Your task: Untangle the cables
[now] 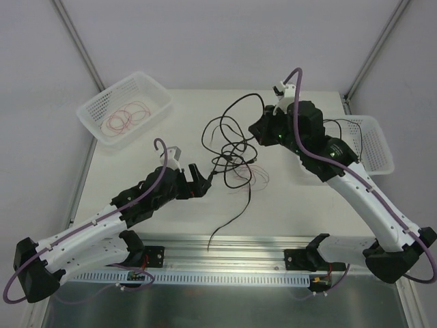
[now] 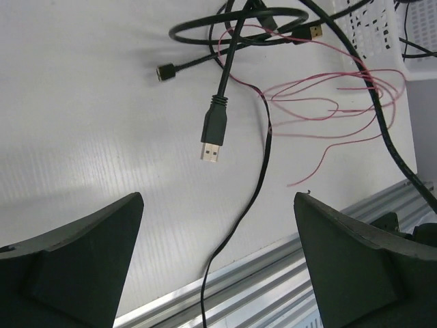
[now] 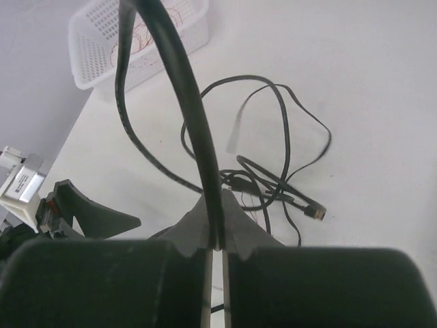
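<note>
A tangle of black cables [image 1: 229,158] lies in the middle of the table, with thin red wires [image 1: 250,177] at its right side. My right gripper [image 1: 259,132] is shut on one black cable [image 3: 186,102] and holds it raised above the tangle; its jaws pinch the cable in the right wrist view [image 3: 216,217]. My left gripper [image 1: 202,179] is open and empty just left of the tangle. In the left wrist view [image 2: 218,199] a black cable end [image 2: 260,183] runs between its fingers on the table. A USB plug [image 2: 213,140] and red wires [image 2: 328,102] lie ahead.
A white basket [image 1: 156,89] with coiled red wires stands at the back left. Another white basket [image 1: 379,146] with black cables stands at the right, behind the right arm. An aluminium rail [image 1: 225,260] runs along the table's front edge.
</note>
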Robot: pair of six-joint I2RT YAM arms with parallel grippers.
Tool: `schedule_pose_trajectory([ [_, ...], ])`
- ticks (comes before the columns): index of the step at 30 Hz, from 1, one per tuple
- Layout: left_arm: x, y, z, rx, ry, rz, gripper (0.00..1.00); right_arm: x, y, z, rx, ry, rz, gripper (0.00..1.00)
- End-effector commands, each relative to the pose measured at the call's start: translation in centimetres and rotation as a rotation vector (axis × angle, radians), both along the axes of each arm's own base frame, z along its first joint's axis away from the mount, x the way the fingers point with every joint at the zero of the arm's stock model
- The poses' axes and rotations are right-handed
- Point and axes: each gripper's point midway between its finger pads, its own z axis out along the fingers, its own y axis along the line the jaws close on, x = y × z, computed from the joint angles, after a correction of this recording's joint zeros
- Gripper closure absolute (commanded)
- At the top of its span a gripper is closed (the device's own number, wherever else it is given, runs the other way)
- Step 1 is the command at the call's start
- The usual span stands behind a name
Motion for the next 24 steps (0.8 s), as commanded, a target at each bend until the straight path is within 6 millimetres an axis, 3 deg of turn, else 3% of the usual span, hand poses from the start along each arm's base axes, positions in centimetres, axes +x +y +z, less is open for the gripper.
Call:
schedule_pose_trajectory([
  [1, 0.5, 0.8, 0.5, 0.031, -0.059, 0.007, 0.07, 0.8, -0.9, 0.0, 0.009, -0.029, -0.074, 0.98],
  [4, 0.4, 0.8, 0.1, 0.022, -0.038, 0.019, 0.07, 2.1, -2.3, -3.2, -0.012, 0.015, -0.211, 0.97],
  [5, 0.4, 0.8, -0.1, 0.025, -0.031, 0.022, 0.08, 2.2, -2.4, -5.7, -0.043, 0.056, -0.229, 0.97],
  [8, 0.2, 0.8, -0.9, 0.018, -0.001, 0.032, 0.08, 2.7, -1.5, -10.4, -0.070, 0.153, -0.243, 0.97],
  [11, 0.0, 0.8, -1.4, 0.012, 0.013, 0.033, 0.08, 2.9, -0.6, -13.4, -0.091, 0.211, -0.233, 0.96],
  [13, -0.1, 0.9, -1.7, 0.010, 0.021, 0.039, 0.08, 2.9, 0.6, -15.8, -0.134, 0.272, -0.178, 0.83],
  [14, -0.1, 1.0, -1.7, 0.009, 0.019, 0.040, 0.08, 2.8, 1.4, -16.4, -0.148, 0.299, -0.144, 0.70],
  [17, -0.2, 1.1, -1.8, 0.009, 0.018, 0.041, 0.07, 1.7, 3.0, -17.2, -0.215, 0.352, -0.047, 0.44],
  [20, -0.3, 0.7, -2.0, 0.018, 0.033, 0.023, 0.07, 0.6, 2.5, -16.4, -0.243, 0.335, -0.022, 0.37],
  [24, -0.3, -0.4, -2.8, 0.056, 0.066, -0.031, 0.06, -1.2, -0.1, -15.7, -0.296, 0.313, -0.025, 0.36],
])
